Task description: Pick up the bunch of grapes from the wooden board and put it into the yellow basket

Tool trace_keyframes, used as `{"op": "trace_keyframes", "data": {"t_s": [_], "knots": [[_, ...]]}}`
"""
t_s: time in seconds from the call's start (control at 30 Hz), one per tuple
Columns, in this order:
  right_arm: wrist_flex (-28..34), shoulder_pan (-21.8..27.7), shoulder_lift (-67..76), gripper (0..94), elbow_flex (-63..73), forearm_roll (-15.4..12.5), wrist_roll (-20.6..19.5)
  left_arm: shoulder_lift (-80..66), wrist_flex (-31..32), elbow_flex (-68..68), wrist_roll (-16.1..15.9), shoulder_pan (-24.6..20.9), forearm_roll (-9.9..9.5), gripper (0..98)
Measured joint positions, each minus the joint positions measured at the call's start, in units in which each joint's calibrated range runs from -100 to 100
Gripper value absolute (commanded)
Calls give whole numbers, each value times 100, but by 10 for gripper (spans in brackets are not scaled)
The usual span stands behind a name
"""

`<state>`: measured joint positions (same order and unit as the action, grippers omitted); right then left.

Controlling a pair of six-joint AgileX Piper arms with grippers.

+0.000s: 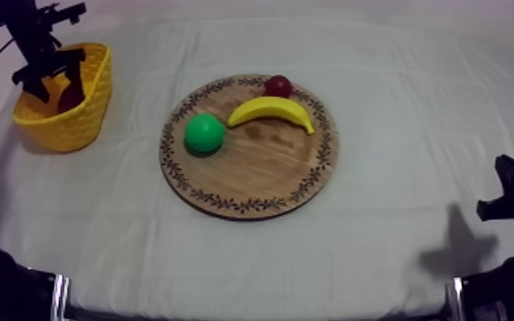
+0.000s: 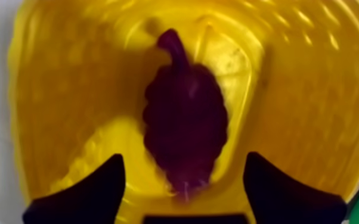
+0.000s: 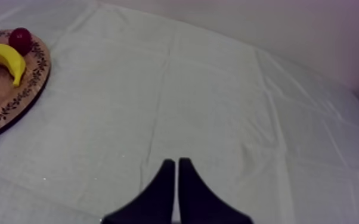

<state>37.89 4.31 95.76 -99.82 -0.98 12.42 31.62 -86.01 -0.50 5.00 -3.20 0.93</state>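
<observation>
Left wrist view: knobbly grapes [image 2: 185,128] (stalked) in glossy yellow basket [image 2: 68,95]

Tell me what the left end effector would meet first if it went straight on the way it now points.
Probably the bunch of grapes, lying in the yellow basket straight ahead of the open left end effector, in line with the gap between its fingers. The distance is unclear.

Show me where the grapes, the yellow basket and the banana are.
bunch of grapes [image 2: 185,122]: left wrist view, middle of the cluster.
yellow basket [image 1: 77,124]: top view, outer front wall.
banana [image 1: 271,108]: top view, middle of its curve.
</observation>
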Motion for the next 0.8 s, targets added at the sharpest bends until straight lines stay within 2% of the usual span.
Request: {"op": "trace_keyframes", "data": {"t_s": [0.13, 0.27, 0.8], "knots": [[0, 0, 0, 3, 0, 0, 0, 64, 37, -27, -28, 7, 49, 881], [0, 0, 0, 3, 0, 0, 0, -22, 52, -27, -39, 12, 63, 881], [0, 0, 0, 3, 0, 0, 0, -1495, 80, 582, 10, 84, 138, 470]]}}
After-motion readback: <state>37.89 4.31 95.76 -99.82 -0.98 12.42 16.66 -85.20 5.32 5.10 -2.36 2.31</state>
